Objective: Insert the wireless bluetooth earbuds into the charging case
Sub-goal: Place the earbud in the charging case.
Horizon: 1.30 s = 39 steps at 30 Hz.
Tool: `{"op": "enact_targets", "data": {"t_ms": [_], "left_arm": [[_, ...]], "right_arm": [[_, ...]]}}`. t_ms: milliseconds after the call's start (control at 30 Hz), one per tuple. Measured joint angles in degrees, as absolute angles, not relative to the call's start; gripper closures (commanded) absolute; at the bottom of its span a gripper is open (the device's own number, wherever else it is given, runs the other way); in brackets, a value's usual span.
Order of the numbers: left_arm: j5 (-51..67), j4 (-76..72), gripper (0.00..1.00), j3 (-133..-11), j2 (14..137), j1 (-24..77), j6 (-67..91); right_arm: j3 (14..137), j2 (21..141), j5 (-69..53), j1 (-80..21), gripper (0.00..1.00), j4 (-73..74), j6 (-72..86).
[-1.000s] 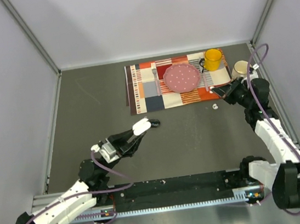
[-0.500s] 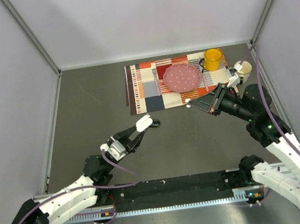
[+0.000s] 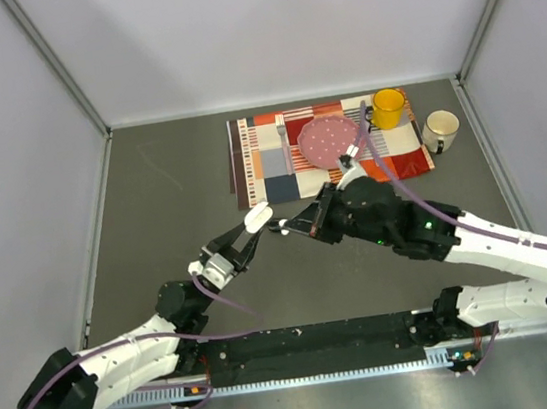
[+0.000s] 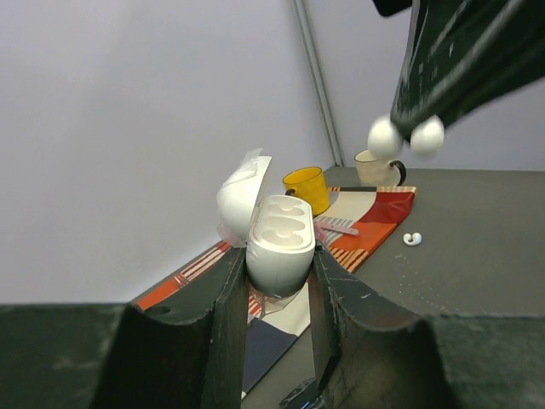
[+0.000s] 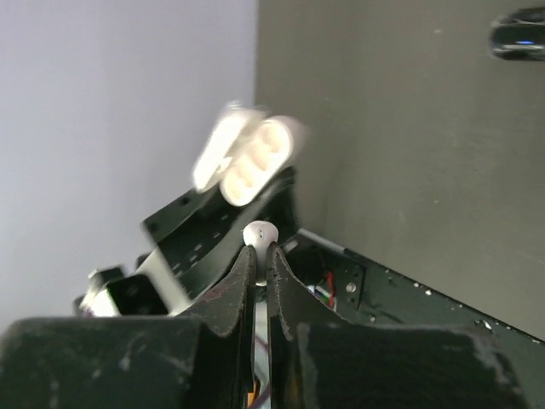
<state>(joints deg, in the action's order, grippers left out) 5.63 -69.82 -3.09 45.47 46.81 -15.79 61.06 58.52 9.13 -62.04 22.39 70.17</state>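
My left gripper [image 3: 254, 227] is shut on the open white charging case [image 3: 259, 213] and holds it above the table. In the left wrist view the case [image 4: 279, 239] sits upright between the fingers, lid [image 4: 238, 192] swung left, both sockets empty. My right gripper [image 3: 282, 228] reaches across to just right of the case and is shut on a white earbud [image 5: 261, 233]. That earbud [image 4: 405, 136] hangs up and to the right of the case, apart from it. Another white earbud [image 4: 412, 239] lies on the table. The black earbud is not clearly in view.
A patchwork placemat [image 3: 266, 165] at the back holds a pink plate [image 3: 330, 143], a fork and a yellow mug [image 3: 388, 108]. A white mug [image 3: 439, 129] stands right of it. A glossy black object [image 5: 518, 37] lies on the table. Grey walls enclose the sides.
My right arm has swung from beside the white mug far left across the table to the case, carrying the white earbud. My left gripper has moved slightly forward with the case.
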Motion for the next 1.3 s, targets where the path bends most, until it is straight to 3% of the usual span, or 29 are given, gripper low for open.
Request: {"op": "enact_targets", "data": {"t_ms": [300,1300], "left_arm": [[3.22,-72.51,1.0,-3.09,46.92,47.46,-17.89],[-0.78,-73.43,1.0,-3.09,50.78,48.12,-19.68]], "right_arm": [[63.13,67.4,19.51,-65.56,1.0,24.4,77.19],[66.54,74.43,27.44,-69.34,1.0,19.7,85.93]]}}
